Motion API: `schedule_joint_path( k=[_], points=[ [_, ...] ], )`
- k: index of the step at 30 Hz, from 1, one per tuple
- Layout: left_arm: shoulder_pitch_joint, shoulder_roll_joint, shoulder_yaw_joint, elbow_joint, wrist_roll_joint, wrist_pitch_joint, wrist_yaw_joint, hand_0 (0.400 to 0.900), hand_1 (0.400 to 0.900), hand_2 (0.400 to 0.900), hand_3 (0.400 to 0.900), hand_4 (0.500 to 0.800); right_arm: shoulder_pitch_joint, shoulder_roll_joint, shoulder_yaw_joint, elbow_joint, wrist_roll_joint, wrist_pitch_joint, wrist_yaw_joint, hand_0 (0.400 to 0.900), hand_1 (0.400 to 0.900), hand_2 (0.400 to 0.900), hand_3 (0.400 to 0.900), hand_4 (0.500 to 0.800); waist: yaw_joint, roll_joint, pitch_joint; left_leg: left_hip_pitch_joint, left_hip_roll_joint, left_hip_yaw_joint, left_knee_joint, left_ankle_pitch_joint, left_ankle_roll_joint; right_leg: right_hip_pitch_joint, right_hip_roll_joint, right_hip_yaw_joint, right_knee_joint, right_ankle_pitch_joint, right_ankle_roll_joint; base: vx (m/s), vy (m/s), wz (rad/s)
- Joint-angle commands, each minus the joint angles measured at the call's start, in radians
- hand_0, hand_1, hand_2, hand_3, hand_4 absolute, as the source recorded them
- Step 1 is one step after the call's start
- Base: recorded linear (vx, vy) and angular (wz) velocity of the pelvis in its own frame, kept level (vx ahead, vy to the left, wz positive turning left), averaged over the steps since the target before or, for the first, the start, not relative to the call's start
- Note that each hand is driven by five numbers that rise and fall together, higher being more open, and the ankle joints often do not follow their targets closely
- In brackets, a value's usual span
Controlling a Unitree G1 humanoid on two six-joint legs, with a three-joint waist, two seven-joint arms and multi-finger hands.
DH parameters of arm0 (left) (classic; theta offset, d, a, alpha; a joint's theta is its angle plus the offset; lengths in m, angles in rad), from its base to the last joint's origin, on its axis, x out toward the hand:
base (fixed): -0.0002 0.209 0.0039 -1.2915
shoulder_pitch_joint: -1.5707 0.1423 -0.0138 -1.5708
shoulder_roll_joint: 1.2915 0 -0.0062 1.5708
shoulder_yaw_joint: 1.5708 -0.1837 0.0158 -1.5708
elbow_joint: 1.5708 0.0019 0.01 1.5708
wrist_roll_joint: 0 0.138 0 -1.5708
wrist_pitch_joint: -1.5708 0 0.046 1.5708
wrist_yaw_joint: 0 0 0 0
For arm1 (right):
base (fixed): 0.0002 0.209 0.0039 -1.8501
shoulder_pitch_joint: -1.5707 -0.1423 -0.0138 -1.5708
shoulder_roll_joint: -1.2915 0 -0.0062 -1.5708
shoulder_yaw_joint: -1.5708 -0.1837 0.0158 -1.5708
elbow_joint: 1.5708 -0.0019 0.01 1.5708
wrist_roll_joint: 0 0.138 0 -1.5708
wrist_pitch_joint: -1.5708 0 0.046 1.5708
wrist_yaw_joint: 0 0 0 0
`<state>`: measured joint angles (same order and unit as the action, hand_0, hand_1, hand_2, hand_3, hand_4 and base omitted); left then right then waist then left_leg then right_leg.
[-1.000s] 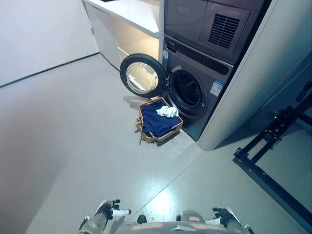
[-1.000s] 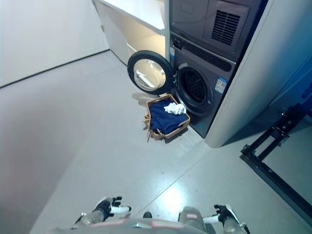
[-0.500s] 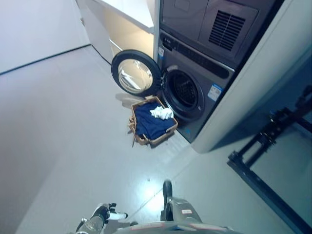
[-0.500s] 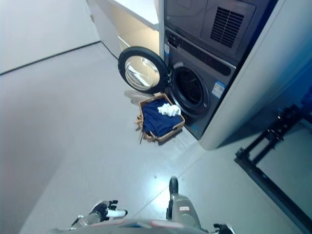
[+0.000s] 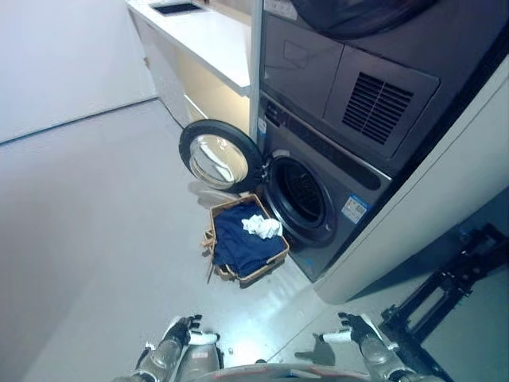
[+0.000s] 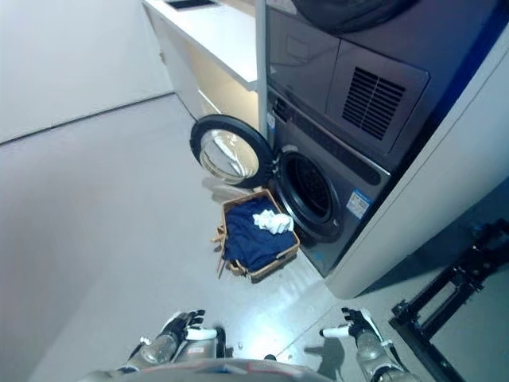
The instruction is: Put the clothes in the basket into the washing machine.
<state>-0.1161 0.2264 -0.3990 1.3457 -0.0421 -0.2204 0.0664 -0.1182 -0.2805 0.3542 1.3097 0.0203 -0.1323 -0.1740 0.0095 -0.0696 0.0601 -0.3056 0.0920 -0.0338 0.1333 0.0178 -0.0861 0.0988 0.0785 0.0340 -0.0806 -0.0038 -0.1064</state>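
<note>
Blue clothes (image 5: 242, 243) look soft and light; I'd pinch the top. They sit well ahead of my left robot hand (image 5: 181, 333) and right robot hand (image 5: 355, 330), both loose and empty.

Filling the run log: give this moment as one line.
washing machine door: open | basket: on floor before drum, holds clothes | left hand: empty, low | right hand: empty, low

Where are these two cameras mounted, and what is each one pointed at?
Left eye view: on the robot's head, looking down at the floor toward the washing machine and basket; left hand and right hand show at the bottom.
Right eye view: a little to the side on the same head, same direction, both hands again at the bottom.
Both share the open door, the dark blue clothes and a white cloth.
</note>
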Motion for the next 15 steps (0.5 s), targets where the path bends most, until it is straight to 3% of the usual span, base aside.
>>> schedule_joint_path(
  k=[1,2,3,7,8,9,10,11,13,14,15],
  points=[
    [-0.019,0.022,-0.021,-0.003,-0.006,-0.022,0.027,0.900,0.900,0.900,0.900,0.800,0.038,-0.014,0.009,-0.011,0.013,-0.020,-0.029,0.900,0.900,0.900,0.900,0.800,0.022,-0.014,0.007,-0.009,0.060,-0.049,-0.174,0.128,0.047,0.006,-0.031,0.089,0.101,-0.112,0.123,0.72,0.286,-1.18],
    [-0.010,0.018,-0.015,0.014,-0.003,-0.019,0.026,0.900,0.900,0.900,0.900,0.800,0.033,-0.020,0.011,-0.002,0.005,-0.021,-0.029,0.900,0.900,0.900,0.900,0.800,0.024,-0.005,-0.008,-0.029,0.104,-0.079,-0.215,0.154,0.020,0.048,-0.043,0.135,0.123,-0.153,0.133,0.57,0.282,-0.91],
    [-0.004,0.017,-0.014,0.020,0.000,-0.019,0.026,0.900,0.900,0.900,0.900,0.800,0.036,-0.020,0.009,-0.001,0.006,-0.020,-0.025,0.900,0.900,0.900,0.900,0.800,0.022,0.000,-0.020,-0.024,0.118,-0.047,-0.201,0.163,0.011,0.072,-0.056,0.147,0.131,-0.168,0.142,0.77,0.407,-1.17],
    [0.005,0.027,-0.013,0.027,0.016,-0.020,0.019,0.900,0.900,0.900,0.900,0.800,0.039,-0.011,0.013,0.007,-0.008,-0.019,-0.015,0.900,0.900,0.900,0.900,0.800,0.039,-0.003,-0.061,0.010,0.098,-0.039,-0.191,0.197,0.008,0.092,-0.105,0.165,0.190,-0.179,0.172,0.51,0.343,-0.52],
    [-0.001,0.048,-0.022,0.021,0.026,-0.022,0.015,0.900,0.900,0.900,0.900,0.800,0.038,-0.008,0.006,0.007,-0.019,-0.014,-0.014,0.900,0.900,0.900,0.900,0.800,0.039,-0.013,-0.063,0.041,0.057,-0.022,-0.161,0.184,0.026,0.034,-0.147,0.161,0.350,-0.078,0.204,0.31,0.271,-0.21],
    [-0.001,0.048,-0.022,0.021,0.026,-0.022,0.015,0.900,0.900,0.900,0.900,0.800,0.038,-0.008,0.006,0.007,-0.019,-0.014,-0.014,0.900,0.900,0.900,0.900,0.800,0.041,-0.010,-0.065,0.037,0.061,-0.023,-0.160,0.184,0.026,0.030,-0.144,0.162,0.349,-0.076,0.204,0.53,0.466,-0.21],
    [-0.008,0.062,-0.025,0.019,0.025,-0.020,0.017,0.900,0.900,0.900,0.900,0.800,0.039,-0.010,0.003,0.000,-0.025,-0.013,-0.010,0.900,0.900,0.900,0.900,0.800,0.036,-0.010,-0.060,0.072,0.026,-0.004,-0.147,0.153,0.045,-0.051,-0.159,0.151,0.489,0.066,0.230,0.32,0.321,0.01],
    [-0.007,0.073,-0.024,0.008,0.021,-0.018,0.019,0.900,0.900,0.900,0.900,0.800,0.038,-0.011,0.008,-0.013,-0.033,-0.011,-0.008,0.900,0.900,0.900,0.900,0.800,0.036,-0.013,-0.050,0.083,-0.003,0.005,-0.132,0.124,0.066,-0.083,-0.169,0.141,0.565,0.153,0.238,0.39,0.431,0.01],
    [-0.012,0.078,-0.023,-0.002,0.020,-0.018,0.019,0.900,0.900,0.900,0.900,0.800,0.033,-0.014,0.012,-0.021,-0.039,-0.010,-0.011,0.900,0.900,0.900,0.900,0.800,0.035,0.000,-0.040,0.095,-0.012,0.005,-0.125,0.107,0.080,-0.127,-0.164,0.119,0.644,0.175,0.237,0.19,0.285,0.01],
    [-0.029,0.090,-0.027,0.000,0.023,-0.018,0.020,0.900,0.900,0.900,0.900,0.800,0.021,-0.018,0.015,-0.040,-0.049,-0.012,-0.010,0.900,0.900,0.900,0.900,0.800,0.030,0.021,-0.011,0.112,-0.035,0.012,-0.107,0.077,0.106,-0.195,-0.167,0.080,0.736,0.209,0.230,0.22,0.314,0.01],
    [-0.033,0.095,-0.025,0.005,0.022,-0.019,0.021,0.900,0.900,0.900,0.900,0.800,0.015,-0.020,0.018,-0.046,-0.056,-0.012,-0.013,0.900,0.900,0.900,0.900,0.800,0.031,0.033,-0.004,0.125,-0.041,0.010,-0.106,0.067,0.113,-0.239,-0.174,0.057,0.752,0.194,0.222,0.22,0.313,0.03]
  ],
)
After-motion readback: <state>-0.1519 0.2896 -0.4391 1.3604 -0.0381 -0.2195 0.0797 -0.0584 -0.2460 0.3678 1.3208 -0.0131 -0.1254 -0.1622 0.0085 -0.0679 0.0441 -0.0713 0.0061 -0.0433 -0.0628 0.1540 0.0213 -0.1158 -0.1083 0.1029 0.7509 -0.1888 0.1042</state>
